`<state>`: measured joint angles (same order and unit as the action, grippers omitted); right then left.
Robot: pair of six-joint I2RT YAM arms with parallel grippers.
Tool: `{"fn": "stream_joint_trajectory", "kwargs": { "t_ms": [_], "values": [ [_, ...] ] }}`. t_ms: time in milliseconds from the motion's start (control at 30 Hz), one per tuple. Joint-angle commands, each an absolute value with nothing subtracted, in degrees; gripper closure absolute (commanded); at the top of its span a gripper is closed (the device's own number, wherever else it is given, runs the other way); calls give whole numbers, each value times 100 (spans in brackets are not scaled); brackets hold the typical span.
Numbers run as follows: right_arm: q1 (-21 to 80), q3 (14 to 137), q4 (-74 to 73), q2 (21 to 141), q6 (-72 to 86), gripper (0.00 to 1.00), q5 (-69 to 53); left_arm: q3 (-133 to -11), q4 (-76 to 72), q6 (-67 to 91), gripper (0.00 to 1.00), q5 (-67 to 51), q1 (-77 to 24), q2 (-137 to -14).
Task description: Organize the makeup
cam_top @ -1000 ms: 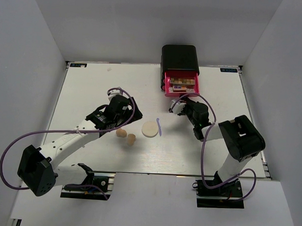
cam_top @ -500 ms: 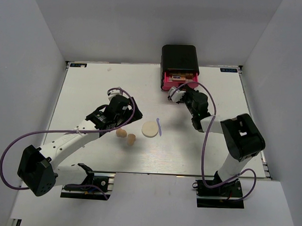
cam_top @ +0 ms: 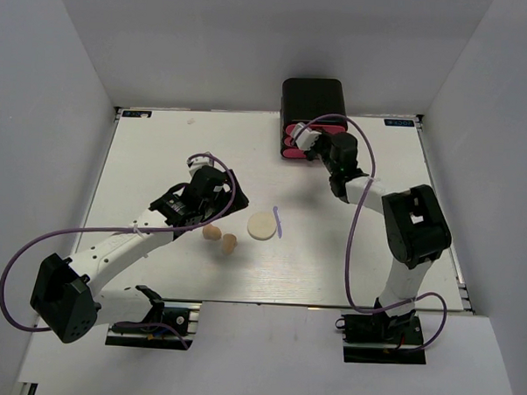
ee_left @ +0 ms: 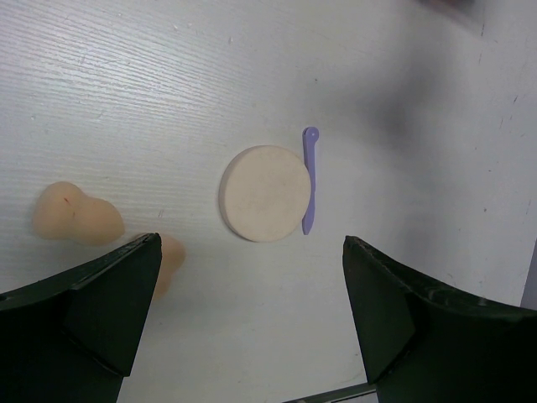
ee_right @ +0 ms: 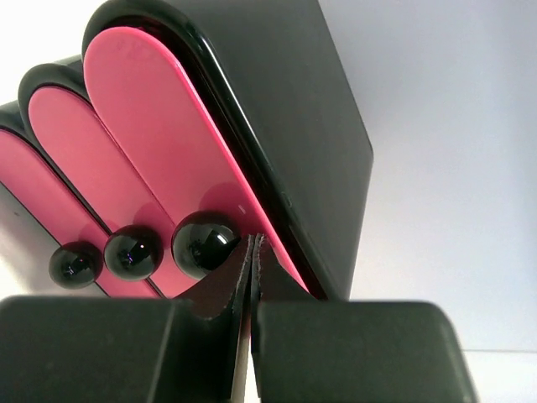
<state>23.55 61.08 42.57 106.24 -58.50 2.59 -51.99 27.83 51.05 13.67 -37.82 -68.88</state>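
Note:
Of the makeup, a round cream puff [cam_top: 261, 225] [ee_left: 266, 204] lies mid-table with a thin purple stick [cam_top: 279, 221] [ee_left: 310, 179] along its right edge. Two peach sponges [cam_top: 211, 233] [cam_top: 229, 241] sit just left of it; in the left wrist view one sponge [ee_left: 75, 220] shows whole and the other sponge [ee_left: 168, 256] peeks from behind a finger. My left gripper [cam_top: 218, 195] [ee_left: 252, 243] hovers open above them, holding nothing. My right gripper [cam_top: 311, 147] [ee_right: 254, 243] is shut and empty, its tips against a pink drawer front [ee_right: 168, 143] beside a black knob [ee_right: 204, 243].
The black box [cam_top: 313, 99] with pink drawers stands at the table's back edge, all three drawer fronts flush. White walls enclose the table on the left, back and right. Purple cables loop off both arms.
My right gripper has moved toward the back and pushed the open pink drawer fully into the black box. The left arm and the loose makeup have not moved.

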Motion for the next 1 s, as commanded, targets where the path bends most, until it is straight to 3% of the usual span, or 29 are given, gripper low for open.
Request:
{"fn": "stream_joint_trajectory", "kwargs": {
  "t_ms": [0,700,967],
  "values": [
    [2320,6354,3578,10661,-5564,100,-184,-5265,2769,5098,2,1406,-3753,-6724],
    [2039,7628,1469,10960,-5291,100,-913,-5273,2725,5089,2,1353,-3753,-6794],
    [1925,7049,870,10179,-5072,100,-1881,-5247,2707,5089,2,1354,-3753,-6750]
  ]
}}
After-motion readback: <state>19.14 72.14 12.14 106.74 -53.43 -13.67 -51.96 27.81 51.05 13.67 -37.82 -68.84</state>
